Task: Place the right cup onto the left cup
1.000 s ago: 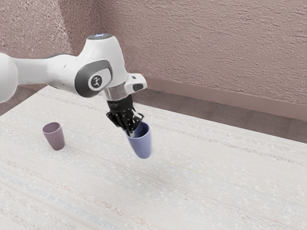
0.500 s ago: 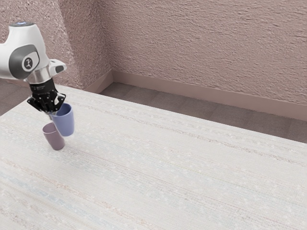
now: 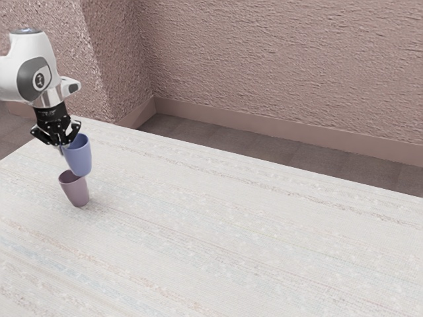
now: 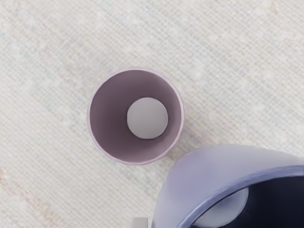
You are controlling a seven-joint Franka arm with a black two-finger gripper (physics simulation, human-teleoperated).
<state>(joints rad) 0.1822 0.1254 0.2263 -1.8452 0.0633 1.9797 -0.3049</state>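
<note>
Because the blue cup looks light, stiff and perhaps slippery, my gripper grasps it by the rim, a sensible hold for lowering it onto the mauve cup.

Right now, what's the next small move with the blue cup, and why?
I'd probably ease the blue cup sideways toward the purple cup before lowering. In the wrist view the purple cup's mouth looks fully uncovered, with the blue cup off to one side; in the exterior view the blue base hangs slightly toward the exterior view's right of that mouth.
</note>
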